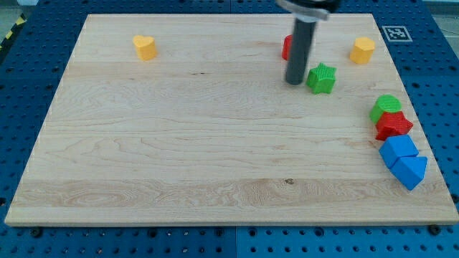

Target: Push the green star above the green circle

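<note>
You see my tip (295,82) just left of the green star (322,78), no jaws on this rod, green circle (386,107) nearer right, wooden board (179,143), blue pegboard table (29,79) around.

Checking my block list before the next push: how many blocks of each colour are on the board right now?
Green: 2, the green star and the green circle.
Red: 2, the red star and a red block mostly hidden behind the rod.
Blue: 2, a blue block and a blue block.
Yellow: 2, a yellow heart and a yellow block.
Total: 8.
My tip is just left of the green star.
</note>
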`<action>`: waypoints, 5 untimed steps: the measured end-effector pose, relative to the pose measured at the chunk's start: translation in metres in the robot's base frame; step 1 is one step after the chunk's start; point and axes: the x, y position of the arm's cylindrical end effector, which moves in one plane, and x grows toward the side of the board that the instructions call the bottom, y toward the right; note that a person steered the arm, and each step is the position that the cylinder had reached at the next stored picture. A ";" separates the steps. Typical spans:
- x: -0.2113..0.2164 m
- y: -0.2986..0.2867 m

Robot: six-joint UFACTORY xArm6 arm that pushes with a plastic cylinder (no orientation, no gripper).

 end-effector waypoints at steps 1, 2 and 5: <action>0.000 0.052; -0.003 0.059; -0.005 0.087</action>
